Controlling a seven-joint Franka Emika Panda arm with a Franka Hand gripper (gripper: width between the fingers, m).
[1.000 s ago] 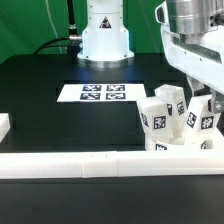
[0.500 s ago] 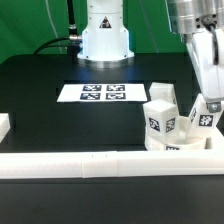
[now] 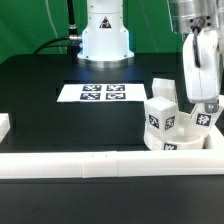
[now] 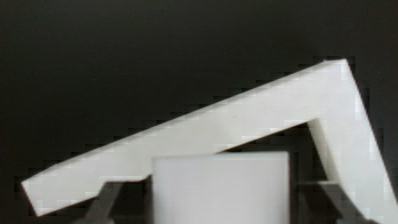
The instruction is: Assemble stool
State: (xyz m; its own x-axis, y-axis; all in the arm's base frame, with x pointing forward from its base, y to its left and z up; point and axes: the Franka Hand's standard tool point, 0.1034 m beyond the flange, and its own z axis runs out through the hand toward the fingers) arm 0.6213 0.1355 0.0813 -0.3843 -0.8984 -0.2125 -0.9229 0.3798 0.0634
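Note:
The white stool seat (image 3: 184, 147) lies at the exterior view's right, just behind the front rail and partly hidden by it. Two chunky white legs with square tags stand on it, one in front (image 3: 158, 116) and one behind it (image 3: 166, 92). My gripper (image 3: 207, 106) comes down from above at the far right and is shut on a third tagged leg (image 3: 203, 119), held over the seat's right side. In the wrist view this leg (image 4: 217, 188) fills the gap between my dark fingers (image 4: 118, 196).
The marker board (image 3: 100, 93) lies mid-table before the robot base (image 3: 105, 35). A long white rail (image 3: 90, 164) runs along the front, with a short piece (image 3: 4, 126) at the left. The rail corner (image 4: 267, 115) shows in the wrist view behind the leg.
My gripper has shifted toward the exterior view's right with the leg in it, away from the two standing legs. The standing legs and seat have turned.

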